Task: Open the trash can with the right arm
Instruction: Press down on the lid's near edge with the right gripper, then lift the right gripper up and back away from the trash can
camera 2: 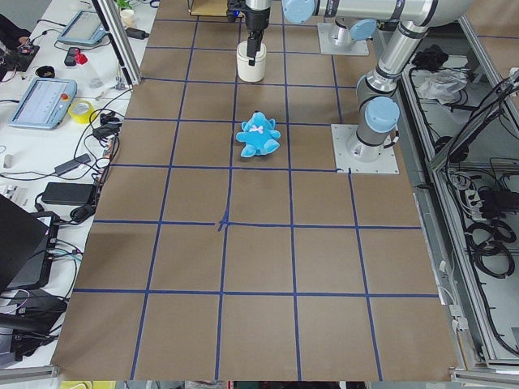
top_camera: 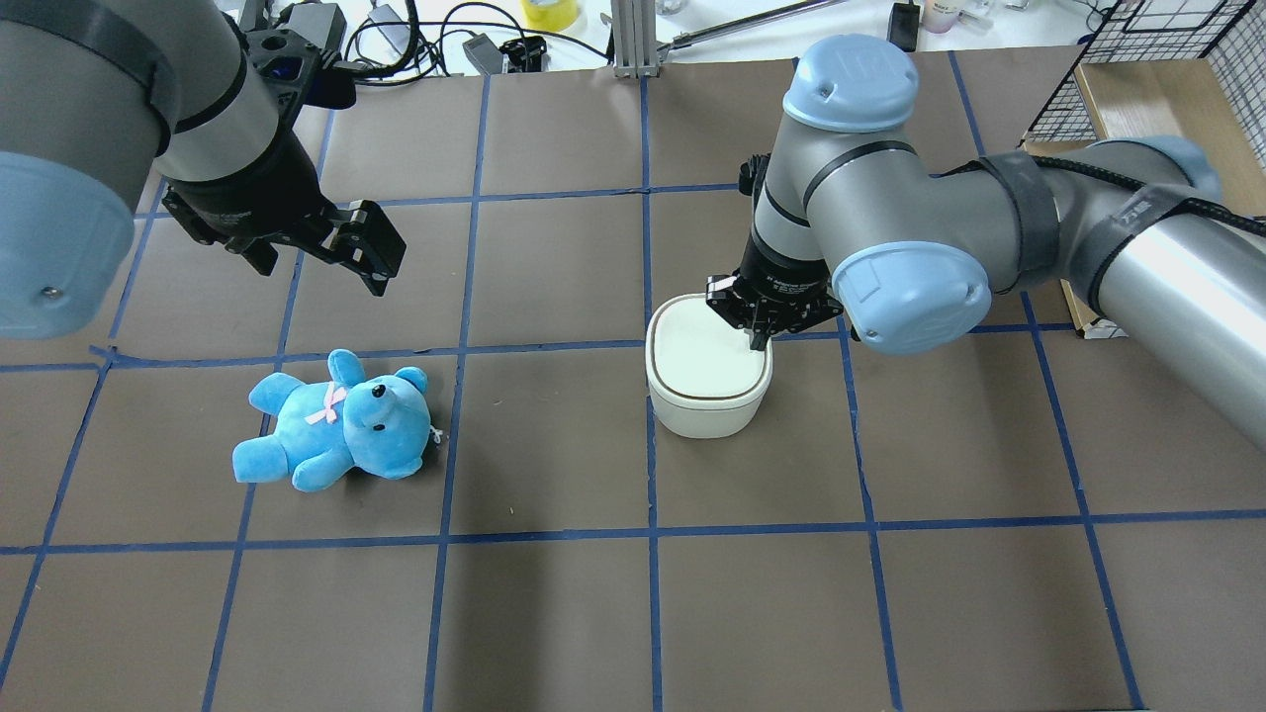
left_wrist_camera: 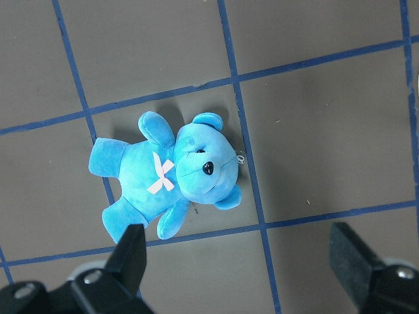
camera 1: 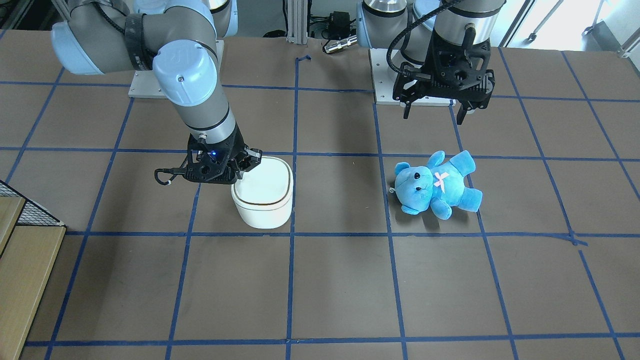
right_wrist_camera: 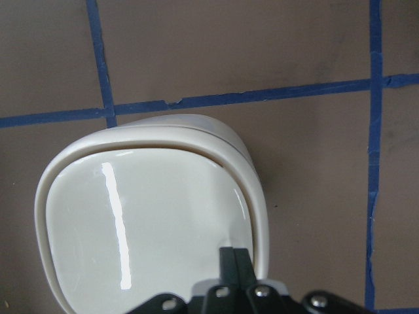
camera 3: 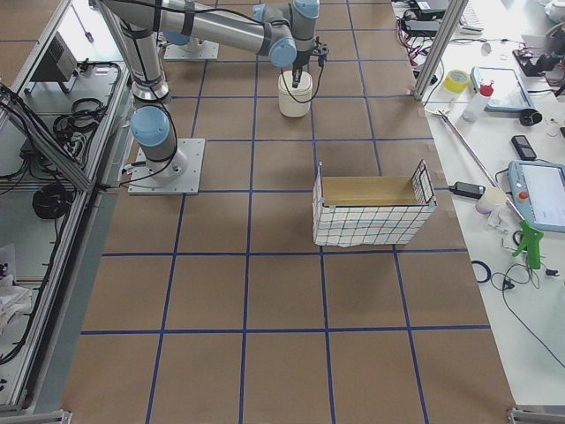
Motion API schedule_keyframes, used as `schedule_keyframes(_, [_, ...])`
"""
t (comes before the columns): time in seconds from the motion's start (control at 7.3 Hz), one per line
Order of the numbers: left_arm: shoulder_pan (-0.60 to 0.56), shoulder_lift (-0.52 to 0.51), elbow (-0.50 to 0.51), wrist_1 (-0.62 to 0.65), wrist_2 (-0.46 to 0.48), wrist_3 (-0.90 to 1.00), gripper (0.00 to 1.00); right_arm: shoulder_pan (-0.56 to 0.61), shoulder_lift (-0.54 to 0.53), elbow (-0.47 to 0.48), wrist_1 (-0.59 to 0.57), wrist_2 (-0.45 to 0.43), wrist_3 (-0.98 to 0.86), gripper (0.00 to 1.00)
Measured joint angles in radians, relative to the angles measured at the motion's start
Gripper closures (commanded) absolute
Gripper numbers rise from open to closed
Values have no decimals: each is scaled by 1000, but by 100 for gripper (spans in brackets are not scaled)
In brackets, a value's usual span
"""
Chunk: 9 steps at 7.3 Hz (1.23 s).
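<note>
The table (camera 1: 350, 290) is flat brown sheet gridded in blue tape. Mid-table stands the can (camera 1: 262, 210) with open surface all round it. It is white, smooth and rounded-square, and its glossy lid (right_wrist_camera: 144, 229) is down, edged by a thin brown seam. The right gripper (right_wrist_camera: 235, 252), fingers pinched together, meets the lid just inside its rim. Well apart lies a plush blue bear (camera 1: 435, 184). Beyond it hangs the left gripper (camera 1: 432, 119), spread wide.

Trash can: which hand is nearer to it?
Right. The right hand is at the trash can, over its lid edge; the left hand hangs far off, near the teddy bear.
</note>
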Motion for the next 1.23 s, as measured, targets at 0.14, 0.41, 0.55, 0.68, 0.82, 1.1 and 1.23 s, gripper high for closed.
schedule_keyframes(0.14, [0, 0, 0, 0, 0, 0, 0, 3, 4, 3, 0, 6, -1, 100])
schedule_keyframes(0.41, [0, 0, 0, 0, 0, 0, 0, 4, 9, 12, 1, 9, -4, 100])
schedule_keyframes(0.55, [0, 0, 0, 0, 0, 0, 0, 5, 9, 14, 1, 10, -5, 100])
schedule_keyframes(0.68, [0, 0, 0, 0, 0, 0, 0, 5, 10, 14, -1, 10, -5, 100])
schedule_keyframes(0.82, [0, 0, 0, 0, 0, 0, 0, 4, 9, 9, -1, 10, -4, 100])
schedule_keyframes(1.1, [0, 0, 0, 0, 1, 0, 0, 1, -4, -24, 3, 7, 4, 53])
schedule_keyframes(1.23, [0, 0, 0, 0, 0, 0, 0, -3, -13, -54, 8, 1, 8, 36])
